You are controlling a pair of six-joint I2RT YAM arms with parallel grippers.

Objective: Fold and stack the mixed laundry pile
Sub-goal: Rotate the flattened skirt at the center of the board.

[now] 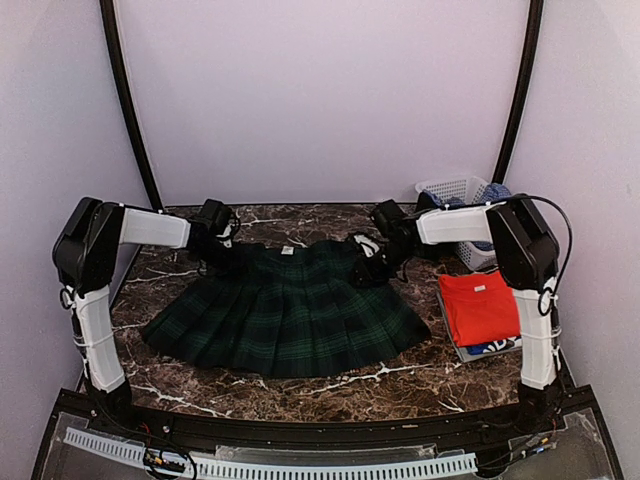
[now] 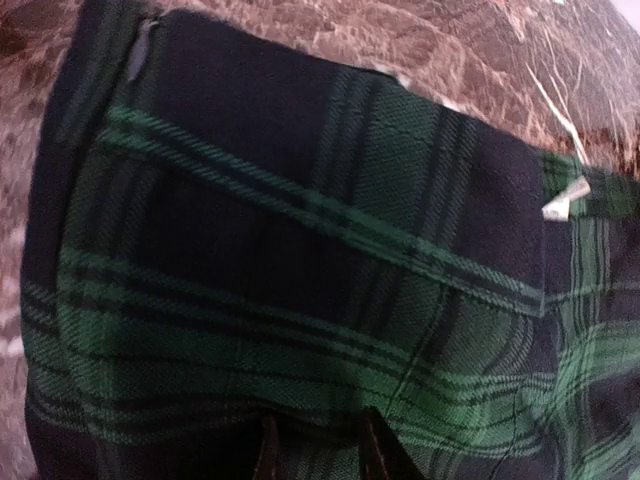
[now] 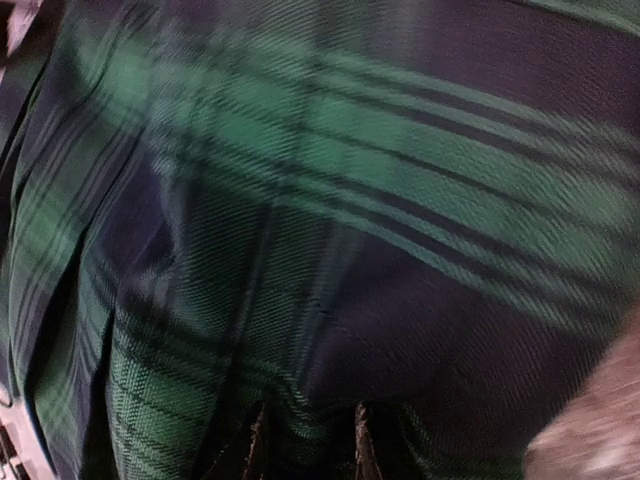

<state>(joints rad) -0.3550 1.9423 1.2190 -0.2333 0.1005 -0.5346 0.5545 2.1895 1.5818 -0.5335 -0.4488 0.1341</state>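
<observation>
I saw the left end effector [image 2: 320, 458] and right end effector [image 3: 310, 450] each part open, over the skirt [image 1: 285, 310] at its waistband, spread flat on the surface [image 1: 400, 385].

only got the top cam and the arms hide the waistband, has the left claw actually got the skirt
Observer: No. In the left wrist view the left claw has tartan skirt cloth lying unpinched beneath its parted fingertips.
Operator: and the right one
Observer: The right wrist view is blurred, but the right claw is part open over the cloth too.
Operator: anything near the left grip to watch
Observer: A dark zipper shows at the skirt's edge, up-left in the left wrist view, apart from the fingertips.
</observation>
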